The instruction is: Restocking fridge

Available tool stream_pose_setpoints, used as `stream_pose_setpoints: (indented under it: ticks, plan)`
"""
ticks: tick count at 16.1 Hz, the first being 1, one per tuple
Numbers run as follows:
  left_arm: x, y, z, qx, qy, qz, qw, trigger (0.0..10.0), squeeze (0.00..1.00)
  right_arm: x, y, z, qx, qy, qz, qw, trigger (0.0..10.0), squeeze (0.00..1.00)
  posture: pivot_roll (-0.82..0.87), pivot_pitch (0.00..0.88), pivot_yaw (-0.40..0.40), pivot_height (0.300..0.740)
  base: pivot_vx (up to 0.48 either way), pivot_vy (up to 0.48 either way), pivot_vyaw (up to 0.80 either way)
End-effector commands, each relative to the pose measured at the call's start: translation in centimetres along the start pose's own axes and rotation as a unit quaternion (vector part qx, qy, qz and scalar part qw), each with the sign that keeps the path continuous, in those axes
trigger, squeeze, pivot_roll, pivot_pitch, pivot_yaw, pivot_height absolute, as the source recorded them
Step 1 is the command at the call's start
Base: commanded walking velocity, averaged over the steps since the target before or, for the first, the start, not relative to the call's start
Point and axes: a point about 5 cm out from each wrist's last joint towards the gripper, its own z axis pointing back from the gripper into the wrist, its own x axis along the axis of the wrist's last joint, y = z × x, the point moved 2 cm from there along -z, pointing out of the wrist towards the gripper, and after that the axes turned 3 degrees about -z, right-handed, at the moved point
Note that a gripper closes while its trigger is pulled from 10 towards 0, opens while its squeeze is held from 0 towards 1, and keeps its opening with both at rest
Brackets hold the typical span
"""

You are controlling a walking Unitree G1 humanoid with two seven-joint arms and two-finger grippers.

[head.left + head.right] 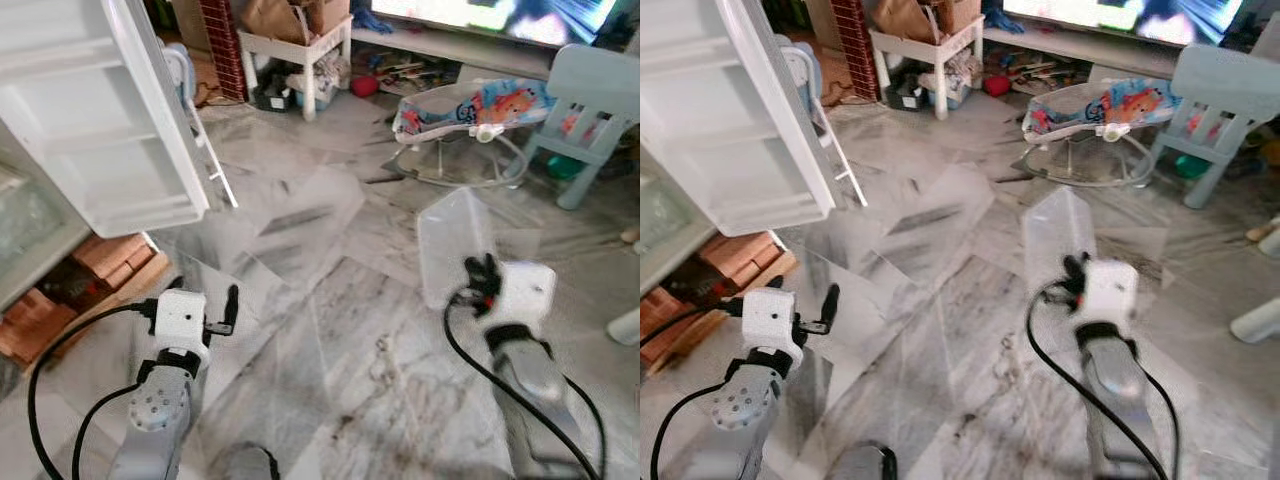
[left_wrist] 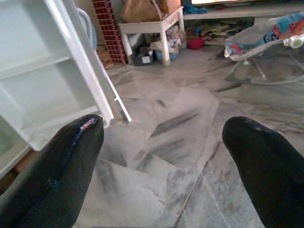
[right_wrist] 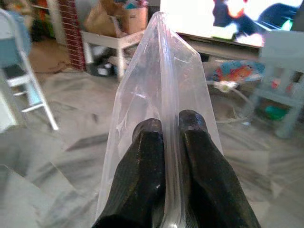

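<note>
One clear plastic bin (image 3: 161, 90) is what I carry, pinched at its lower edge by my right gripper (image 3: 171, 128), whose two black fingers are pressed together on the plastic; in the head view it stands up from that hand at right of centre in the frame, thin, glossy and see-through, ridged down the middle and rising to a stiff peak, and I cannot tell whether anything is inside it. My left gripper (image 1: 228, 310) sits at lower left of the frame with its fingers spread wide apart and nothing between them. At upper left of the frame the white fridge door (image 1: 110, 130) hangs open, its moulded shelves smooth, hard and bare as far as I can see, so I judge the restocking barely begun: the bin is in hand but well apart from the fridge, and bringing it over and placing it is what remains. Beneath me the marble floor (image 1: 330, 330) is polished grey with dark veining. Farther off, at the top of the frame, stand a small white table (image 1: 295, 50), a padded baby bouncer (image 1: 470, 110) and a pale blue plastic chair (image 1: 590, 95).
</note>
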Motion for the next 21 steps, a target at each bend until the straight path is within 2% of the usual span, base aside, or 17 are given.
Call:
stream_pose_setpoints:
  ticks: [1,4,8,9,13,16,18,21]
  plan:
    - [-0.1,0.1,0.2,0.007,0.002,0.000,1.000,10.0,0.00,0.2,0.7,-0.2,0.022,-0.001,0.000,1.000,10.0,0.00,0.09,0.091,-0.010,0.740,0.000,0.000,0.00]
    - [-0.1,-0.5,0.1,-0.002,-0.005,0.003,1.000,10.0,0.00,0.6,1.7,-0.5,0.047,-0.010,-0.008,0.999,10.0,0.00,0.09,0.089,-0.023,0.740,0.000,0.000,0.80]
    - [-0.4,-0.2,-0.1,0.009,0.001,0.011,1.000,10.0,0.00,0.3,1.7,-0.2,0.058,-0.006,-0.018,0.998,10.0,0.00,0.09,0.086,-0.023,0.740,0.000,0.000,0.80]
    - [-0.4,-0.2,-0.1,0.010,0.001,0.011,1.000,10.0,0.00,0.4,1.8,-0.3,0.065,-0.009,-0.007,0.998,10.0,0.00,0.09,0.083,-0.025,0.740,0.000,0.000,0.77]
    - [-0.4,0.0,-0.3,0.030,0.003,0.017,0.999,10.0,0.00,0.6,2.7,-0.3,0.093,-0.013,-0.002,0.996,10.0,0.00,0.09,0.078,-0.028,0.740,0.000,0.000,0.77]
    - [-0.5,0.0,-0.4,0.033,0.009,0.026,0.999,10.0,0.00,0.6,2.7,-0.3,0.098,-0.015,-0.006,0.995,10.0,0.00,0.09,0.077,-0.031,0.740,0.000,0.000,0.76]
    - [-0.4,0.2,-0.4,0.040,0.008,0.025,0.999,10.0,0.00,0.6,2.4,-0.4,0.079,-0.016,-0.031,0.996,10.0,0.00,0.09,0.080,-0.030,0.740,0.000,0.000,0.00]
    - [-0.2,0.6,-0.3,0.044,0.002,0.028,0.999,10.0,0.00,0.3,2.2,-0.6,0.070,-0.009,-0.029,0.997,10.0,0.00,0.10,0.083,-0.031,0.740,0.000,0.289,0.00]
